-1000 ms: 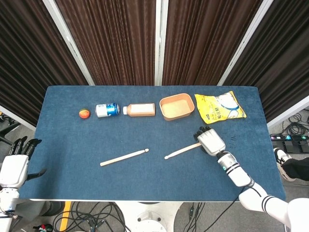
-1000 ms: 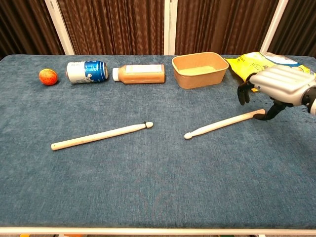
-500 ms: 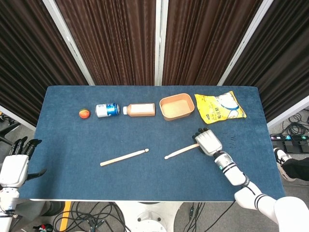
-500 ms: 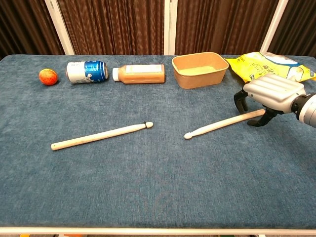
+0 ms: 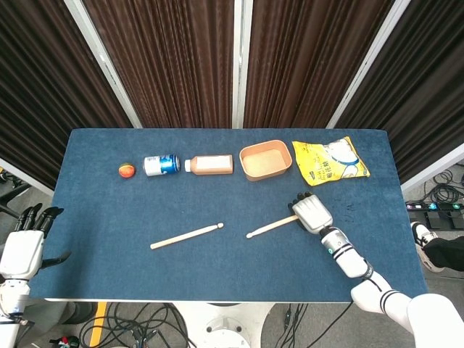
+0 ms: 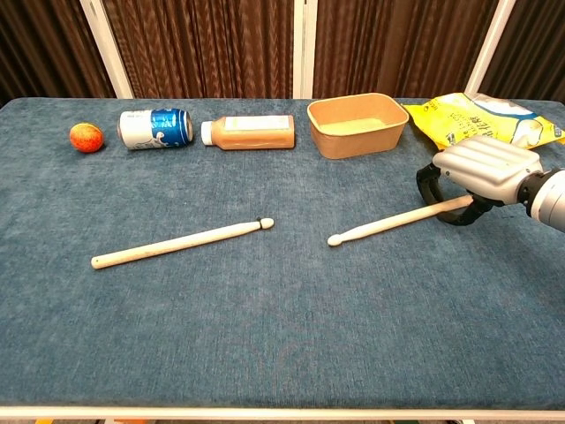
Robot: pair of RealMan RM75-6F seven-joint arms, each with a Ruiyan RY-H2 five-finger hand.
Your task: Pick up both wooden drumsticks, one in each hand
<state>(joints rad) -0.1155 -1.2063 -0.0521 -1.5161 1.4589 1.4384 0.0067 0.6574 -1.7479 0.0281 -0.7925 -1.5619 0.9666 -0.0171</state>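
Observation:
Two wooden drumsticks lie on the blue table. The left drumstick (image 5: 186,236) (image 6: 181,244) lies alone near the middle, nothing touching it. My right hand (image 5: 312,213) (image 6: 481,168) covers the butt end of the right drumstick (image 5: 270,228) (image 6: 393,223); its fingers curl down over the far side and the thumb presses the near side. That stick still rests on the cloth, tip pointing left. My left hand (image 5: 20,246) hangs off the table's left front corner, fingers apart and empty; the chest view does not show it.
Along the back stand an orange ball (image 5: 126,171), a blue can (image 5: 160,164) on its side, a brown bottle (image 5: 211,164) on its side, a tan bowl (image 5: 265,160) and a yellow snack bag (image 5: 330,161). The bowl and bag lie just behind my right hand.
My right hand has come down and left onto the right drumstick's butt end and its fingers have curled around it. The stick's tip shifted slightly left. The left hand stayed put.

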